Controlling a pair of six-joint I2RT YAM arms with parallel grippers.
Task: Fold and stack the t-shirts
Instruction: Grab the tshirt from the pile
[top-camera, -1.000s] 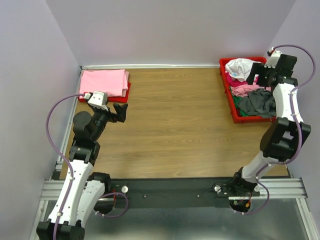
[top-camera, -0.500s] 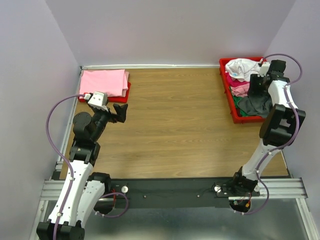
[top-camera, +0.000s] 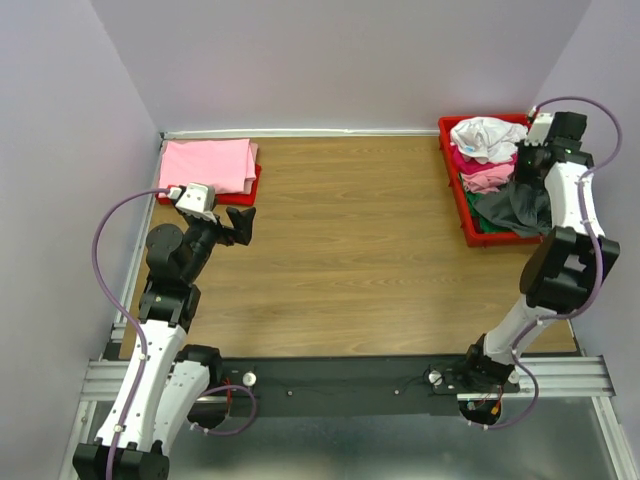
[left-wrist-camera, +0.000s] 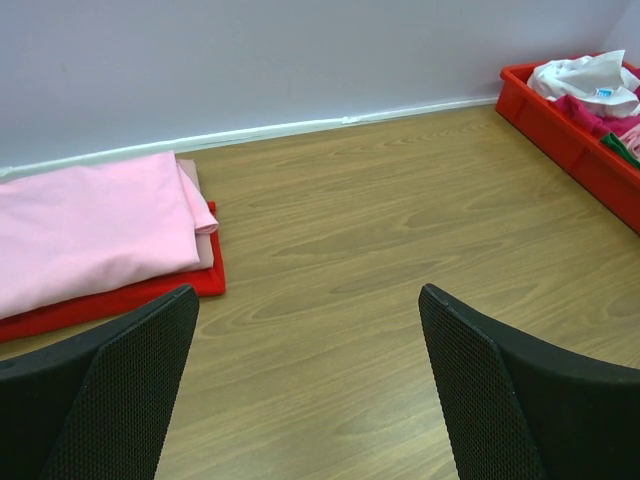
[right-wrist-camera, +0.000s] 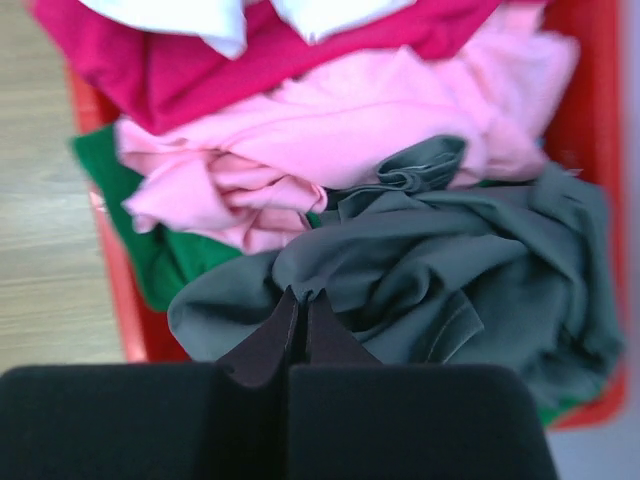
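**Right hand** (right-wrist-camera: 302, 298). Change: spread wide a second ago, now closed tip to tip on a fold of the dark grey t-shirt (right-wrist-camera: 450, 270), which looks drawn up toward it.

**Location:** red tray (top-camera: 468, 225), 2 o'clock on the desk (top-camera: 350, 230), among the other t-shirts (right-wrist-camera: 380, 100).

**Left hand** (left-wrist-camera: 308, 300). Fully spread, empty, unmoved, near the folded pink t-shirt (left-wrist-camera: 90, 230) at 10 o'clock.

**Reading:** the pickup appears secured; lifting out comes next.

Crumpled dark grey t-shirt (right-wrist-camera: 430, 270) heaped; pink t-shirt (left-wrist-camera: 90, 225) folded flat.
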